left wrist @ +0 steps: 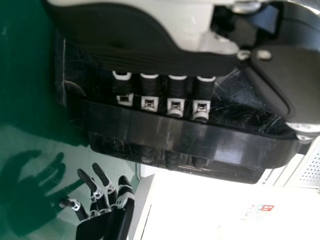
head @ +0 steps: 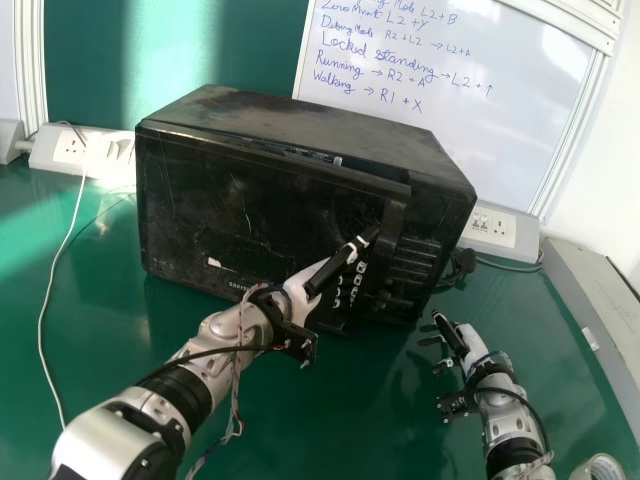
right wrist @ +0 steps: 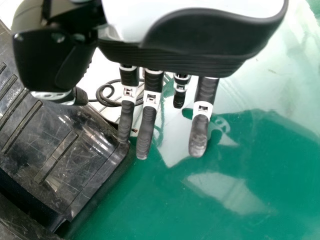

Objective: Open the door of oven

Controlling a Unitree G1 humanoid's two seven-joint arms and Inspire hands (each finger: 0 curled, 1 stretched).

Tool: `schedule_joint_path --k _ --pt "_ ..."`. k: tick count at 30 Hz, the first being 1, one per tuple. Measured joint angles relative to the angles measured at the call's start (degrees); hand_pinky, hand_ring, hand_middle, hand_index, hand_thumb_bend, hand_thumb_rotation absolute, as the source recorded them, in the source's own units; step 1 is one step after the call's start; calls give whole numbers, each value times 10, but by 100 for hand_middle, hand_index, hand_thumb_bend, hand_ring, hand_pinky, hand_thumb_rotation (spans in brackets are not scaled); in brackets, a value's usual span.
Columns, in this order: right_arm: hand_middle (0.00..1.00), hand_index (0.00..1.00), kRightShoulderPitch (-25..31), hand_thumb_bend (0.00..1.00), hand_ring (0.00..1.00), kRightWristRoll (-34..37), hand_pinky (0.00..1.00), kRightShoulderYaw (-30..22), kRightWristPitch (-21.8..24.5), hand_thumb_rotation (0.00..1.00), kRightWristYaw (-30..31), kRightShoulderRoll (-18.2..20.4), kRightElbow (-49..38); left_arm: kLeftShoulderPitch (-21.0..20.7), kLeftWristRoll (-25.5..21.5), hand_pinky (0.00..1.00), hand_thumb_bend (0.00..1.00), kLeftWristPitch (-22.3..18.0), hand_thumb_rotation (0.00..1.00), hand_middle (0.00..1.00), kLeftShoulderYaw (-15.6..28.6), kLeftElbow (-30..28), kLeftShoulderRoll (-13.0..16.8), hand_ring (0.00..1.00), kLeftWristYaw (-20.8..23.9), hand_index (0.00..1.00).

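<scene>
At the oven handle [left wrist: 190, 137]: left robot hand [left wrist: 150, 55] in hooking position, door-opening step.
Oven [head: 300, 125] on table [head: 90, 330], ahead of robot; door [head: 225, 200] faces it, can't tell if already ajar. Left fingers curled, close together, reaching behind handle, not pinching. Probably best: keep fingers curled firmly round the bar, then pull toward robot and swing wide along the door's arc, slow; straight fingers may slip off, hard yank may drag the whole oven. Right robot hand [head: 452, 338] open, beside oven; could brace body.
</scene>
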Motion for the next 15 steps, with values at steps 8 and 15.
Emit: schedule_joint_path --k 8,15 --pt "51 64 0 56 40 0 33 0 0 100 0 0 0 5 -1 2 94 -9 93 13 0 0 -1 7 -8 17" --pt "51 64 0 57 40 0 32 -1 2 100 0 0 0 8 -2 2 93 -12 93 11 0 -1 -1 6 -20 14"
